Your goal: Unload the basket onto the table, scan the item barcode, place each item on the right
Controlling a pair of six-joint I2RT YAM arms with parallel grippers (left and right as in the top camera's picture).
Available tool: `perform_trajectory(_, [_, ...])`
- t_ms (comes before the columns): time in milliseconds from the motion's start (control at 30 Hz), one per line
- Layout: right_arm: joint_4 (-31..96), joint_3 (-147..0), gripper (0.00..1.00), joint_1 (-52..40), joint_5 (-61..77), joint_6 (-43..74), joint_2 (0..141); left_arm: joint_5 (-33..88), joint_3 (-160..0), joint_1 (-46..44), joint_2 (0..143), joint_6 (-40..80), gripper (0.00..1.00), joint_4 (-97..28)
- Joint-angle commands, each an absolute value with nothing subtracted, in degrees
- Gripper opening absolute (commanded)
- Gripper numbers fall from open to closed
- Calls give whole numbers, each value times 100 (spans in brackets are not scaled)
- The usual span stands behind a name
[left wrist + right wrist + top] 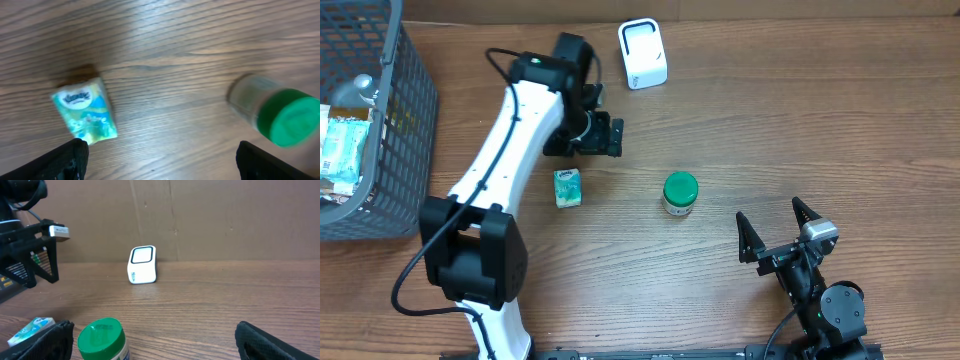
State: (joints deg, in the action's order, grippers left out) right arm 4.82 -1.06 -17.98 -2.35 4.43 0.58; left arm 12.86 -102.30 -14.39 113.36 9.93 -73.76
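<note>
1. The left hand (603, 137) is held over the table (820, 120), fingers wide apart and empty.
2. The tissue pack (567, 187) is seen lying flat, base-side and slightly left of it, long axis running toward the base.
3. The right hand (768, 212), likewise spread and empty, is placed well apart; the left is judged nearer.

Tissue pack (85, 114) logo blurred, no text legible

Tissue pack (567, 187), jar (680, 193) well apart; wide gap between; scanner (643, 53) behind.
</note>
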Motion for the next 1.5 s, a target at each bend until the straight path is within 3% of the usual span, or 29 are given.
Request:
perform_trajectory(0, [464,-47,100,-1761,-224,403,19,2056,-10326,-974,11273,554,95,-7387])
perform_trajectory(100, [464,-47,100,-1761,-224,403,19,2038,-10324,-650,11273,554,100,-7371])
perform_trajectory(300, [464,-47,100,-1761,-224,403,19,1695,-10324,-231,11273,600,100,-7301])
perform_trajectory(733, [464,-47,100,-1761,-224,403,19,816,-9870,-226,11281,943,98,-7131])
perform_trajectory(800, [464,-47,100,-1761,-224,403,19,832,-9642,-226,11281,943,95,-7048])
perform_trajectory(900, [464,-47,100,-1761,-224,403,19,1009,-9203,-228,11281,941,76,-6751])
perform_trajectory(1167, [464,-47,100,-1761,-224,403,19,1063,-8326,-228,11281,950,48,-6119])
perform_trajectory(1233, [464,-47,100,-1761,-224,403,19,1061,-8167,-228,11281,1037,37,-6012])
perform_trajectory(1467, [464,-47,100,-1761,-224,403,19,1061,-7817,-228,11281,1208,34,-5754])
